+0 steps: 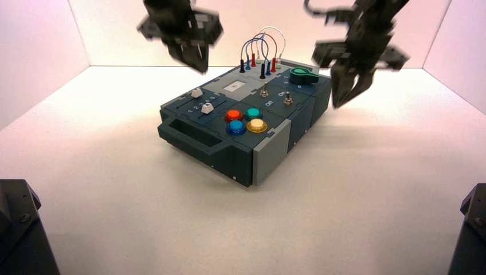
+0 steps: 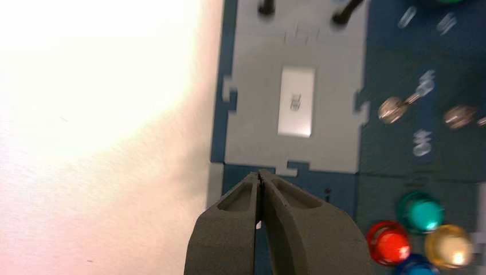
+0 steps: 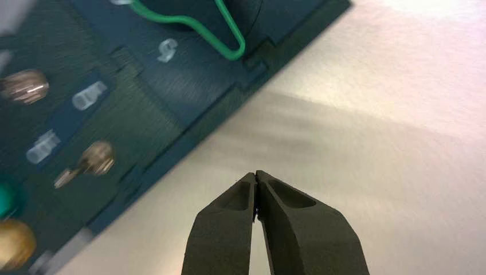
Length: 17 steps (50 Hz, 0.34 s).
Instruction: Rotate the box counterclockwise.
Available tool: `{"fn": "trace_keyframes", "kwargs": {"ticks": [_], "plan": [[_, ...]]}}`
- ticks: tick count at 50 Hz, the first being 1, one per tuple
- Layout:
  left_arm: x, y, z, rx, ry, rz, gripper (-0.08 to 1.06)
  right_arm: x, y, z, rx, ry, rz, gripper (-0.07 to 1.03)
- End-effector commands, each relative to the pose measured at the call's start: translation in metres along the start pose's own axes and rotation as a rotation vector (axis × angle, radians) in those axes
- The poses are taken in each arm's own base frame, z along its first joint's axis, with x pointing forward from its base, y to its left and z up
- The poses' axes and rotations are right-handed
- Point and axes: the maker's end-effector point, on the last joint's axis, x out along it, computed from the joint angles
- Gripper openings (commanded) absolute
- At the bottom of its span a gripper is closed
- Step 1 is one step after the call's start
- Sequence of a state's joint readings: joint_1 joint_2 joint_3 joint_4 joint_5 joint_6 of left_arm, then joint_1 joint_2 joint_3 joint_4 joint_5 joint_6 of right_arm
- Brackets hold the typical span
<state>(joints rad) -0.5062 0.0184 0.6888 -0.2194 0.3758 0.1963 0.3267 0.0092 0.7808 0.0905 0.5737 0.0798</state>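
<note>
The box [image 1: 240,123], dark teal and grey, lies on the table turned at an angle, one end handle toward the near left. Its top carries round coloured buttons [image 1: 245,120], two toggle switches [image 1: 276,94], a green knob [image 1: 304,75] and looped wires [image 1: 262,48] at the far end. My left gripper [image 1: 198,60] hangs above the box's far left side, shut and empty; in the left wrist view its tips [image 2: 259,175] sit over the box's grey panel [image 2: 295,100]. My right gripper [image 1: 344,94] is down low off the box's far right edge, shut and empty, its tips [image 3: 255,175] down by the bare table.
White walls close in the table at the back and sides. Two dark arm bases [image 1: 20,229] stand at the near corners. Bare table surface [image 1: 372,189] stretches in front and to the right of the box.
</note>
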Motion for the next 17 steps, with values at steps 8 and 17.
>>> {"fn": "trace_keyframes", "kwargs": {"ticks": [8,17], "plan": [[-0.047,-0.004,0.029,-0.024,-0.136,-0.006,-0.03,-0.079,0.01,0.012,-0.016,-0.186,0.04,-0.02],[-0.044,-0.004,0.027,-0.026,-0.123,-0.007,-0.03,-0.083,0.008,0.01,-0.041,-0.178,0.028,-0.02]]}}
